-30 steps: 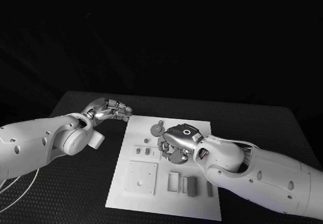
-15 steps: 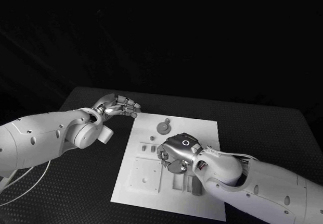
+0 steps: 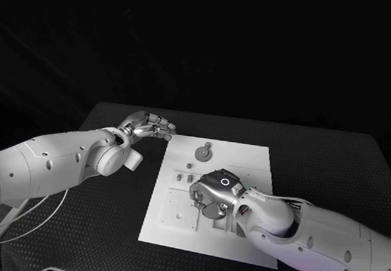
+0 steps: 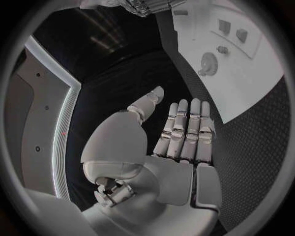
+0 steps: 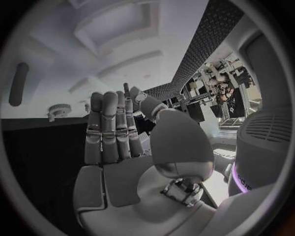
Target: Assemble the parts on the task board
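Hiding board point(image 3: 248, 158) centre: right hand point(image 3: 211, 190), contents unclear.

In the head view, the middle of the task board point(image 3: 248, 158) is covered by the right robot hand point(image 3: 214, 191), and the parts beneath it are hidden. The fingertips of that hand are turned down toward the board, so contact with any part cannot be determined. The small parts point(image 3: 181, 178) beside the hand are too small for their shapes to be identified. The near right corner of the board is visible just below the right arm point(image 3: 333, 244). In the left wrist view, the task board is cut off by the circle's rim. The fingers of the left robot hand point(image 3: 152, 126) are bunched together in the head view, and their posture is too small to be read there.
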Controlling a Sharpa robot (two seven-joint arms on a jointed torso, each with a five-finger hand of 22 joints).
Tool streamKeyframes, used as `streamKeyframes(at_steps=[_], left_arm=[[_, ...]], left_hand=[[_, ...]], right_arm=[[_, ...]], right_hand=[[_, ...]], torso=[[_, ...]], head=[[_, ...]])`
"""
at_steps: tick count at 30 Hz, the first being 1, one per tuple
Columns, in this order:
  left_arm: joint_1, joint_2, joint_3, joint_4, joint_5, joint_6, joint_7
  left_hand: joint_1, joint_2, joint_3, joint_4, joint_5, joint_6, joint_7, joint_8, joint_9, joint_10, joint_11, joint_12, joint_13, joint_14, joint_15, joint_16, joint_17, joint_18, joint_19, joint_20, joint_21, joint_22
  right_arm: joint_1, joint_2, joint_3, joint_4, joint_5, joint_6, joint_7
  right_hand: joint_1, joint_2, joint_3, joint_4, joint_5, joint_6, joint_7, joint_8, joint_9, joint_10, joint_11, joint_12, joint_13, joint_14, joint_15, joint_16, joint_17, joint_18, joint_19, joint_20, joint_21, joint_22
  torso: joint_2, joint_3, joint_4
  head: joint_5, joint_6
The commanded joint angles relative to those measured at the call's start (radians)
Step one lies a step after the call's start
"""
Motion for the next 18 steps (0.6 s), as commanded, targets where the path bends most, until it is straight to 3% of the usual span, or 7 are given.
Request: streamKeyframes(at_steps=[1, 8, 18], left_arm=[[0.001, 0.003, 0.0, 0.002, 0.006, 0.01, 0.007], [0.001, 0.001, 0.0, 0.003, 0.006, 0.009, 0.005], [0.001, 0.001, 0.0, 0.006, 0.006, 0.01, 0.005]], left_hand=[[0.005, -0.001, -0.006, 0.0, -0.006, -0.006, 0.004, 0.003, -0.001, -0.003, 0.004, -0.001, -0.002, 0.004, -0.001, -0.005, 0.001, 0.012, 0.005, 0.0, 0.004, -0.001], [0.005, 0.0, -0.006, 0.0, -0.006, -0.006, 0.004, 0.003, -0.001, -0.003, 0.004, -0.001, -0.002, 0.004, -0.001, -0.006, 0.002, 0.012, 0.005, 0.0, 0.004, -0.002], [0.005, 0.0, -0.006, 0.0, -0.006, -0.006, 0.004, 0.003, -0.001, -0.003, 0.004, -0.001, -0.002, 0.004, -0.001, -0.006, 0.003, 0.012, 0.005, 0.0, 0.004, -0.003]], right_arm=[[-0.007, 0.005, 0.0, -0.005, -0.02, -0.035, 0.015], [-0.013, 0.01, 0.0, -0.025, 0.005, -0.057, 0.031], [-0.016, 0.011, 0.0, -0.059, 0.042, -0.102, 0.055]], right_hand=[[0.004, -0.002, 0.003, 0.0, -0.001, 0.004, 0.004, 0.002, 0.001, 0.007, -0.002, -0.006, 0.001, 0.003, -0.005, 0.005, 0.001, 0.015, 0.01, -0.001, 0.003, 0.015], [0.005, -0.003, 0.003, 0.0, -0.001, 0.005, 0.003, 0.002, 0.002, 0.008, -0.003, -0.006, 0.002, 0.004, -0.006, 0.005, 0.001, 0.015, 0.012, -0.001, 0.004, 0.016], [0.005, -0.003, 0.004, 0.0, -0.001, 0.005, 0.003, 0.002, 0.002, 0.008, -0.003, -0.007, 0.003, 0.004, -0.006, 0.005, 0.001, 0.015, 0.014, -0.002, 0.005, 0.017]], torso=[[0.0, -0.0019, 0.0017], [0.0, -0.0026, 0.0028], [0.0, -0.0033, 0.001]], head=[[0.012, -0.003], [0.029, -0.007], [0.032, -0.004]])
